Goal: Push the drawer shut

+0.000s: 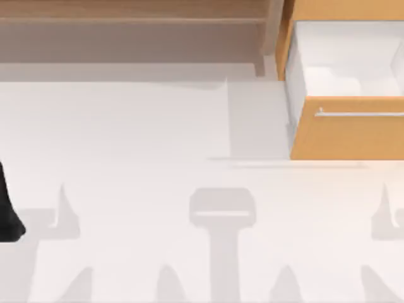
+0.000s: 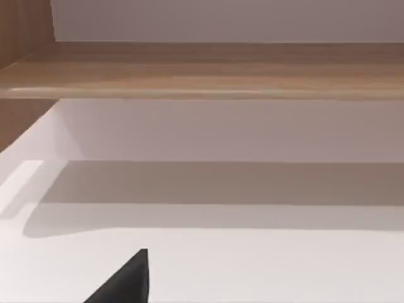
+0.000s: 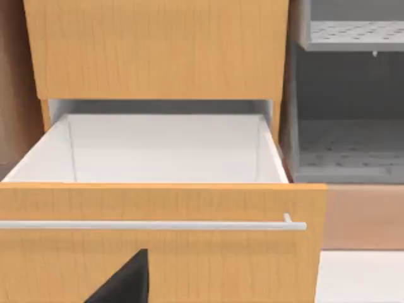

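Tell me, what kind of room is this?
Probably a mock-up of a kitchen or workshop counter, computer-drawn: a white table, a pulled-out wooden drawer with a silver bar handle, and a long wooden shelf.

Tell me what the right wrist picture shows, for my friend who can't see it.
An open drawer with an orange-tan wooden front and a thin silver handle sticks out toward the camera, its white inside showing nothing in it. A dark bit of the right claw pokes up in front of it.
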